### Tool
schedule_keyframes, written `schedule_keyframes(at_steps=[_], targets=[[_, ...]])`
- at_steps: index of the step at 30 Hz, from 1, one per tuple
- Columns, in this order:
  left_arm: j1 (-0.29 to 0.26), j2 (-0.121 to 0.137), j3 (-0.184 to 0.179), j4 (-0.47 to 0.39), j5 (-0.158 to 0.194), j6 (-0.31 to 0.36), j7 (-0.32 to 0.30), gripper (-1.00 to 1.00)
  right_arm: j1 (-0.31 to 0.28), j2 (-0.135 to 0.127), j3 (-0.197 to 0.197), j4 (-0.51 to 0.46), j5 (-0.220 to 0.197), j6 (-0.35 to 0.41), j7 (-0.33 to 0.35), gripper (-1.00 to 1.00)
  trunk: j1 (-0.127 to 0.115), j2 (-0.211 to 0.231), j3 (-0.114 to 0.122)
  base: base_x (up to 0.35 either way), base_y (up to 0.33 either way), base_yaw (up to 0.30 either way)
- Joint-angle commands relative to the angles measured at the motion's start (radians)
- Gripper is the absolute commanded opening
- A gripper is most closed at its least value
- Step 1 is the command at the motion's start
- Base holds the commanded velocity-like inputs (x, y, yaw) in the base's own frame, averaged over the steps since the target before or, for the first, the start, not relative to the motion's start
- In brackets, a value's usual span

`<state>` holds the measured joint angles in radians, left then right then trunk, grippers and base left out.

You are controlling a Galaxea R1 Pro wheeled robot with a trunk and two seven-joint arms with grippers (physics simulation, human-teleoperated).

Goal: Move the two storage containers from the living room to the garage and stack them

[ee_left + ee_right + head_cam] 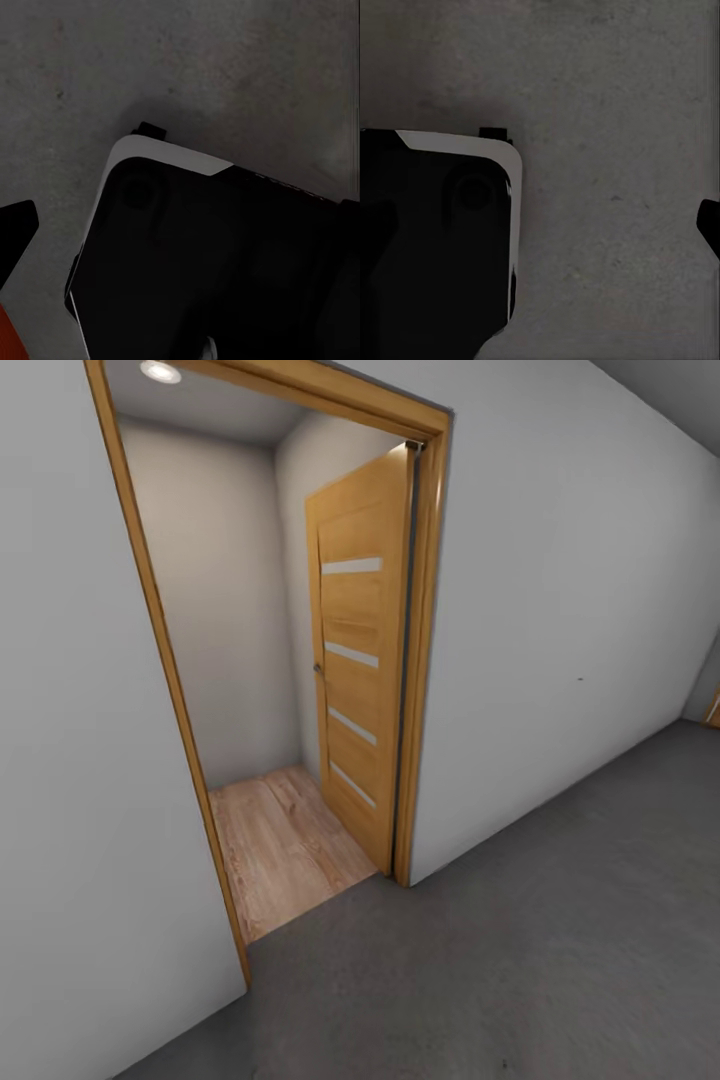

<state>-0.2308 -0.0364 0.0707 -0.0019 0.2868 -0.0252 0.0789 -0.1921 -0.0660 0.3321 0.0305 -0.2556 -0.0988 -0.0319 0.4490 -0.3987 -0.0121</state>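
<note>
Home garage: concrete floor (560, 960), wooden door (360, 660).

Ceiling spot (160, 371) bright; wrist views dim, soft.

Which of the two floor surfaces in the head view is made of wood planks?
The floor inside the doorway, beside the open wooden door, is light wood planks. The nearer floor, outside the doorway, is dark grey concrete.

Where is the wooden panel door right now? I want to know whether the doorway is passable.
In the head view, the wooden panel door stands swung open inside the doorway, against its right frame, over the light wood-plank floor.
</note>
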Motion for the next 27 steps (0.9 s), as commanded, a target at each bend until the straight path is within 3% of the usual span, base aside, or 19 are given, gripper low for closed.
schedule_keyframes(at_steps=[1,17,27], targets=[[-0.001,0.0,0.007,0.0,-0.001,-0.003,0.002,1.0,-0.001,0.001,0.008,0.003,-0.008,-0.01,0.0,1.0,0.001,-0.001,-0.001,0.294,-0.164,-0.001],[-0.001,0.003,0.006,-0.001,-0.001,-0.004,0.002,1.0,-0.001,-0.003,0.008,0.003,-0.009,-0.001,-0.001,1.0,0.001,-0.001,-0.001,0.301,-0.147,0.0],[-0.001,0.004,0.006,-0.001,-0.001,-0.006,0.002,1.0,-0.001,-0.003,0.008,0.003,-0.01,0.0,-0.003,1.0,0.001,-0.001,-0.001,0.318,-0.052,0.0]])
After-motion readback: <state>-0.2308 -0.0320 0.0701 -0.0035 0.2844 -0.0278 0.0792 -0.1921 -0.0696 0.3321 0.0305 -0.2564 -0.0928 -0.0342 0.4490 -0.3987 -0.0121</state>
